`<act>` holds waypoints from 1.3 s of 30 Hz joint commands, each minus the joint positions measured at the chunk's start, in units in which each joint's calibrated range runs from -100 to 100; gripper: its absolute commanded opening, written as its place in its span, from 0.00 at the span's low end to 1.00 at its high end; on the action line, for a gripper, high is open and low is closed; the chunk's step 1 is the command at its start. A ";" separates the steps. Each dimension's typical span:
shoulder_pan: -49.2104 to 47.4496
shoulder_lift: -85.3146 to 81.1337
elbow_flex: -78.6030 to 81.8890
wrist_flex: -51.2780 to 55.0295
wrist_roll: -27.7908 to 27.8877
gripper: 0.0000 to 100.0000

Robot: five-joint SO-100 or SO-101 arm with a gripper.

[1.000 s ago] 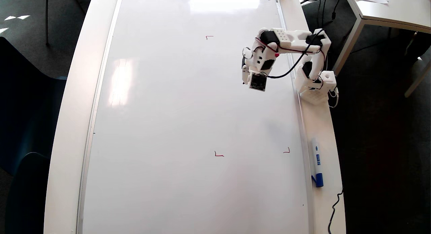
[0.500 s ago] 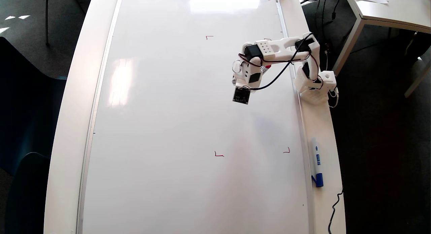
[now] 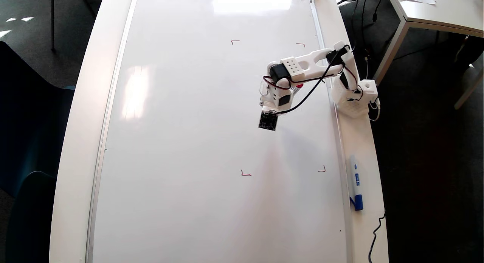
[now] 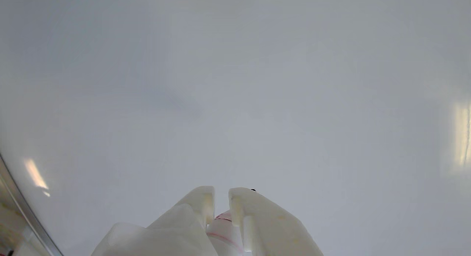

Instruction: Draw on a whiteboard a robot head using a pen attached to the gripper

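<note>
Hiding between gripper [image 4: 221,197] fingers: pen [image 4: 223,232].

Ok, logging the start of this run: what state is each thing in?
whiteboard: flat on table, only red corner marks, no drawing yet
pen: clamped between the fingers, tip hidden
gripper: shut on pen, over board
blue-capped marker: capped, lying beside board
</note>
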 commanded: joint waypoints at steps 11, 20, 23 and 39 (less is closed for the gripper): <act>-0.57 0.61 -0.12 -5.76 0.17 0.01; -0.57 7.31 -6.57 -8.80 0.23 0.01; -1.38 8.07 -9.75 -8.80 0.23 0.01; -2.12 12.68 -13.83 -12.89 1.41 0.01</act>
